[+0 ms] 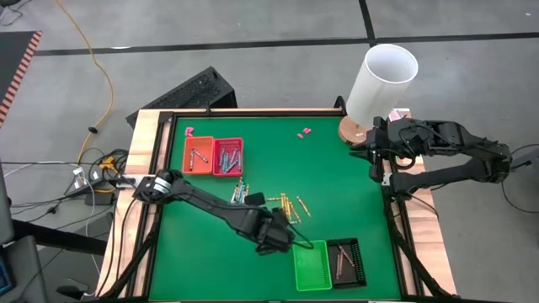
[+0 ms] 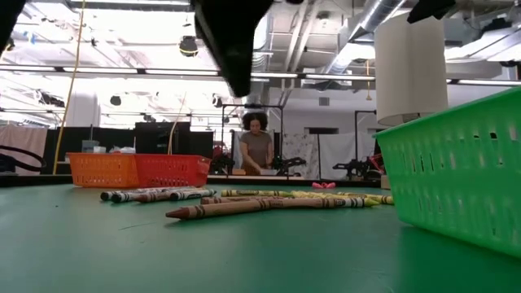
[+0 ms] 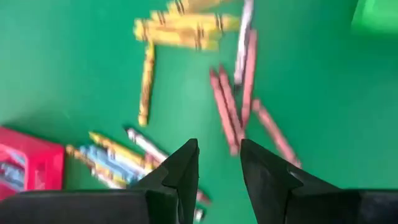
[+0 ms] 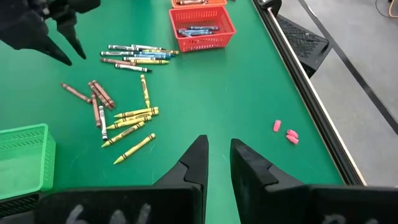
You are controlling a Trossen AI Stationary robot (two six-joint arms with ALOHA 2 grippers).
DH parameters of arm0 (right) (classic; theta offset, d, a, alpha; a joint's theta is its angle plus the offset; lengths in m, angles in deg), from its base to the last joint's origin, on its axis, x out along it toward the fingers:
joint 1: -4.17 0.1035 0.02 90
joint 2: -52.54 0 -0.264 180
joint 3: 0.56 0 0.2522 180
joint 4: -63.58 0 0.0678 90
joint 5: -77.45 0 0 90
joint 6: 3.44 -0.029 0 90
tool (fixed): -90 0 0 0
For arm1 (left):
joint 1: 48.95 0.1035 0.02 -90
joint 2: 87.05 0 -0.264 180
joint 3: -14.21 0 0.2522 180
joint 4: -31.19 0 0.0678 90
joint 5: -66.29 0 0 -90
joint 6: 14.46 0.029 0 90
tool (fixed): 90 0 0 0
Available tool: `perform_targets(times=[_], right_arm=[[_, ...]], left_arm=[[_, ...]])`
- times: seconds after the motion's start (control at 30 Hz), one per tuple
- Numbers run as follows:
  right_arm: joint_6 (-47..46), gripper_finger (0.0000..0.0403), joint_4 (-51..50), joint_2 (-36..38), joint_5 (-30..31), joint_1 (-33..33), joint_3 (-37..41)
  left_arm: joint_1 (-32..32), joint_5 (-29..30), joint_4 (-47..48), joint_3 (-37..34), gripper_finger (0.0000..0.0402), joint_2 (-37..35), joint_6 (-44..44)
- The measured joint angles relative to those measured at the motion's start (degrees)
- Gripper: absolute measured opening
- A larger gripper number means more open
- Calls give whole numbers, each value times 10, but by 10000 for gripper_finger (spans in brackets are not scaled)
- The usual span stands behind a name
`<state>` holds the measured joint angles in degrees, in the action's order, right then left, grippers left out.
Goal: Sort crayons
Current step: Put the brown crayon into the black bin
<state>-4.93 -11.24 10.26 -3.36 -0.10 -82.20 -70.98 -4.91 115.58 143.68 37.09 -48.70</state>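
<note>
Crayons (image 4: 121, 102) lie loose on the green mat (image 1: 337, 185) near its middle — a yellow cluster, a few brown-red ones beside it, and a mixed blue, grey and yellow bunch closer to the red tray (image 1: 228, 156). That tray holds blue and grey crayons, and the orange tray (image 1: 199, 155) touching its side holds a few more. At the near edge of the mat a green tray (image 1: 312, 265) sits just beside a black tray (image 1: 347, 261), which has brown-red crayons in it. The left gripper (image 3: 219, 163) hangs above the loose pile, close to the green tray — its fingers stand a little apart with nothing between them, the brown-red crayons showing on the mat below. The right gripper (image 4: 217, 163) waits at the far right edge of the table, near a white tube (image 1: 381, 82) standing upright on a round wooden base; its fingers are also slightly parted and empty. Pink scraps (image 4: 285, 132) lie on the mat near the far side, well apart from the crayons. In the room behind, a person (image 2: 257, 147) stands at a bench.
</note>
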Motion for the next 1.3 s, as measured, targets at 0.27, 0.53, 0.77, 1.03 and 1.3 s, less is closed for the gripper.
perform_targets(times=[0.27,0.53,0.77,1.03,1.3], right_arm=[[2,68,-3,0,0,0,0],[15,68,-20,0,-1,0,0],[15,68,-21,0,-1,0,0],[15,68,-19,0,0,0,0],[11,68,-15,0,0,0,0]], left_arm=[[-8,-39,-13,-61,109,-8,15],[3,-85,-266,-332,109,-143,-98],[3,-35,-541,-524,109,-278,-159],[3,72,-621,-542,109,-243,-128],[4,90,-657,-543,109,-170,-125]])
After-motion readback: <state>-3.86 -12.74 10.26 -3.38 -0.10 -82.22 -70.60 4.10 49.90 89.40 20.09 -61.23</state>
